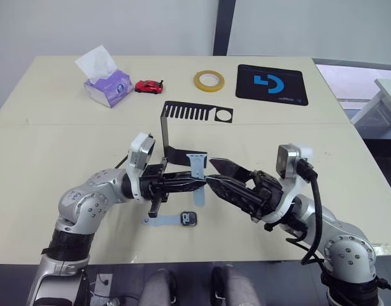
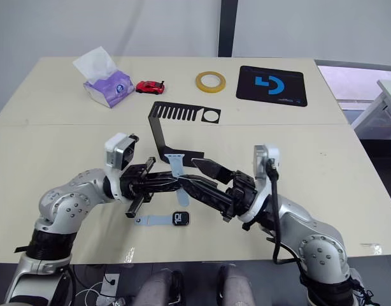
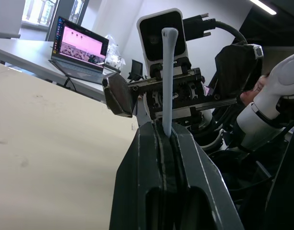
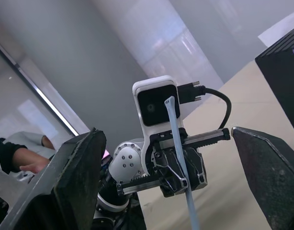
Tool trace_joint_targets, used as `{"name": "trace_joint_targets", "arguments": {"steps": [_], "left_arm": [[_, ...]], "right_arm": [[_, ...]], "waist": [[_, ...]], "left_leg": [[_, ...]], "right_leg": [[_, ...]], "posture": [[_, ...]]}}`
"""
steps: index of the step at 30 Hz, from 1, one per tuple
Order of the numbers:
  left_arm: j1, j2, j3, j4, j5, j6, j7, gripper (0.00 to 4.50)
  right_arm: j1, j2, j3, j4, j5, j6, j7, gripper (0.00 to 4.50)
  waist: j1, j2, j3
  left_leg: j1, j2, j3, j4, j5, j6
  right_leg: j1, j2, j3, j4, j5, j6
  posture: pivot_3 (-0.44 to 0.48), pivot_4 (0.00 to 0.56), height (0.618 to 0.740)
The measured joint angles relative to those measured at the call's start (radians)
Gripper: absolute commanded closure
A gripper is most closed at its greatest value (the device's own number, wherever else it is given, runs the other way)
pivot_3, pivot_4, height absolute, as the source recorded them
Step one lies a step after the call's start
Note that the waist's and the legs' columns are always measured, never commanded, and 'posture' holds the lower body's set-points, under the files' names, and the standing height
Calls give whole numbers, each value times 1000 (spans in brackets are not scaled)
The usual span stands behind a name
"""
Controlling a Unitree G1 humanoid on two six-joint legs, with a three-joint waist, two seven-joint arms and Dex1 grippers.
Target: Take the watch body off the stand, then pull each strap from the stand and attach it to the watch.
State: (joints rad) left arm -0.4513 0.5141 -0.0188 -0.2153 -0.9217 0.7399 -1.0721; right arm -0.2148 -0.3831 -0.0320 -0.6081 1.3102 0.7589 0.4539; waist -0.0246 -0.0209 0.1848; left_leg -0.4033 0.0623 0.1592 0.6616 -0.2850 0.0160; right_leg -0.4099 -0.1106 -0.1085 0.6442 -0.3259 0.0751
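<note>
My left gripper [image 1: 200,185] is shut on a pale grey-blue strap [image 1: 197,167], which stands upright just in front of the black stand's [image 1: 164,132] base. In the left wrist view the strap [image 3: 167,81] rises from between the closed fingers. Facing it from the right, my right gripper [image 1: 210,172] is open, its fingertips on either side of the strap's height and close to it. The watch body [image 1: 188,219] lies flat on the table below both grippers, with the other strap [image 1: 158,221] extending from its left side.
At the back of the table are a purple tissue pack [image 1: 107,83], a red toy car [image 1: 148,86], a yellow tape ring [image 1: 209,80] and a black mat with a blue logo [image 1: 272,84]. The table's front edge [image 1: 202,260] runs just below the watch.
</note>
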Motion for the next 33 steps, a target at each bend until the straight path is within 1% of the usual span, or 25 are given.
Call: {"name": "trace_joint_targets", "arguments": {"steps": [3, 4, 5, 6, 12, 19, 33], "left_arm": [[1, -14, 0, -3, -2, 12, 3, 4500], [1, -24, 0, -4, -4, 16, 7, 4500], [5, -31, 0, -7, -9, 24, 13, 4500], [8, -34, 1, -8, -16, 31, 19, 4500], [33, -39, 3, -27, -27, 55, 36, 4500], [35, -74, 15, -45, -48, 67, 69, 4500], [51, -84, 22, -48, -57, 79, 97, 4500]], "right_arm": [[-7, 3, 17, 16, -13, -1, 5, 735], [-8, 5, 26, 22, -17, -1, 7, 1298], [-10, 9, 31, 24, -23, -1, 11, 1967], [-14, 14, 31, 25, -27, -4, 13, 2275], [-45, 41, 32, 39, -29, -16, 13, 2275], [-55, 47, 51, 62, -29, -16, 23, 2275], [-63, 79, 53, 73, -29, -17, 20, 2275]], "waist": [[1, 0, 0], [0, 0, 0], [0, 0, 0], [0, 0, 0], [-1, 0, 0], [0, 0, 0], [0, 0, 0]], "left_leg": [[0, 0, 0, 0, 0, 0], [0, 0, 0, 0, 0, 0], [0, 0, 0, 0, 0, 0], [0, 0, 0, 0, 0, 0], [0, 0, 0, 0, 0, 0], [0, 0, -1, 1, 0, 0], [0, 0, -1, 1, 0, 0]], "right_leg": [[0, 0, 0, 0, 0, 0], [0, 0, 0, 0, 0, 0], [0, 0, 0, 0, 0, 0], [0, 0, 0, 0, 0, 0], [0, 0, 0, 0, 0, 0], [0, -1, 0, 0, 0, 0], [0, 0, 0, 0, 0, 0]], "posture": [[0, 150, 740], [0, 150, 740], [0, 150, 740], [0, 150, 740], [0, 150, 740], [0, 150, 740], [0, 150, 740]]}}
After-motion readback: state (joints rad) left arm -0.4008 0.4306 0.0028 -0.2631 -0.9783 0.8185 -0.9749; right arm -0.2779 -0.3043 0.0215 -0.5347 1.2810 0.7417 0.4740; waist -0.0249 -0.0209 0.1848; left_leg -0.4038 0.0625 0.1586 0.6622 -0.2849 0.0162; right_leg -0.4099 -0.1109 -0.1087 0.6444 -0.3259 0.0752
